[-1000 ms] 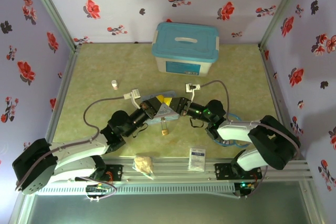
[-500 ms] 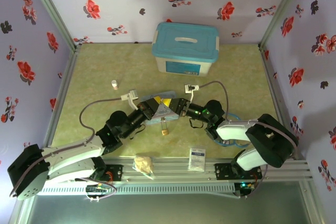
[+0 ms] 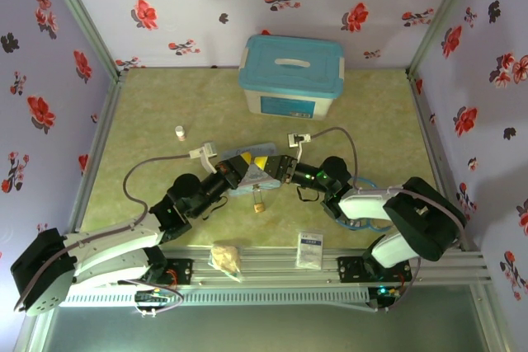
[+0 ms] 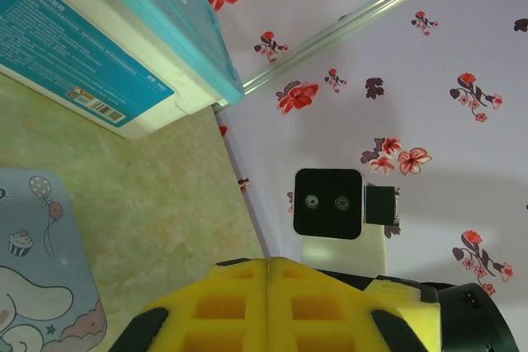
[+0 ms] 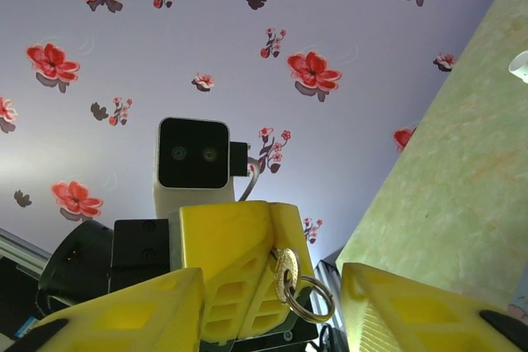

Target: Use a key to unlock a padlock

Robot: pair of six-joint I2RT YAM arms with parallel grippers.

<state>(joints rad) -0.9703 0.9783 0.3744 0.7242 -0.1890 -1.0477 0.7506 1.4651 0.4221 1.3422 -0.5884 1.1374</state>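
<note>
Left gripper (image 5: 268, 249): yellow fingers pressed together, pinching the key (image 5: 285, 274) at their seam, with a silver ring (image 5: 309, 301) dangling from it.
Right gripper (image 3: 274, 167): fingers (image 5: 115, 311) spread, one on either side of the left gripper's tips and not touching the key, as far as I can see.
Where they meet: nose to nose above the cartoon tin (image 3: 244, 187), clear of the table (image 3: 371, 121).
Padlock (image 3: 258, 202): hooked by its shackle through the clasp on the tin's front edge, below both grippers and held by neither.
Step in hand: looks like the key being settled into one gripper's hold; nothing has been put to the lock yet.
Next move calls for: bringing the key down to the padlock with its blade in line with the keyhole, and probably the free right gripper steadying the lock body so it does not skid.
Hard to make out: how much of the blade sticks out of the pinch, and which way it points.
Also unclear: the padlock's keyhole and whether its shackle is seated; from above it is a mere speck.
Cut off: the storage box (image 4: 99, 47) and tin run out of the left wrist view.
</note>
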